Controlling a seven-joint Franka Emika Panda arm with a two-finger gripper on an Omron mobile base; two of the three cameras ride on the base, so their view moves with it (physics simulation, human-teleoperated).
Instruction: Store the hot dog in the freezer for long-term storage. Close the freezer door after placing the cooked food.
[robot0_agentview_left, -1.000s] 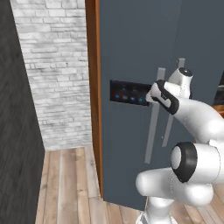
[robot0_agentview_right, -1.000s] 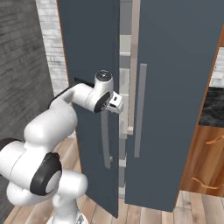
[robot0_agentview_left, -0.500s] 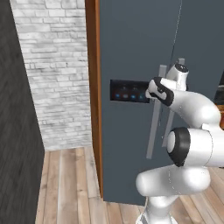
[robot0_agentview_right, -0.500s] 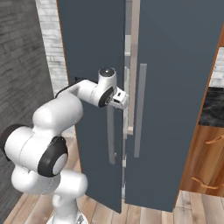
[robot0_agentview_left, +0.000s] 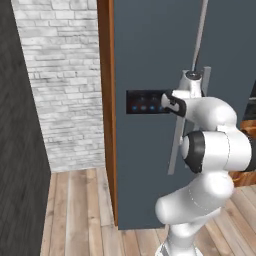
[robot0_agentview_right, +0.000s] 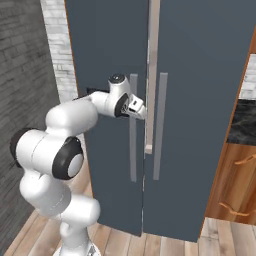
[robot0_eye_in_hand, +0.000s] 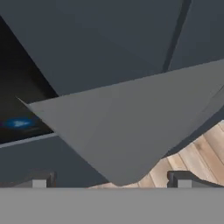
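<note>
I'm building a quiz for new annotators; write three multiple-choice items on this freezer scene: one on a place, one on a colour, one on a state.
1. Where is the gripper?
A. at the freezer door's bar handle
B. down at the floor
C. by the brick wall

2. What colour are the lights on the black display?
A. red
B. blue
C. green

3. How does the gripper stand?
A. shut on the hot dog
B. shut and empty
C. open

Answers: 1 A, the hand sits against the handle on the freezer door; 2 B, blue dots glow on the panel; 3 C, the fingertips stand wide apart.
</note>
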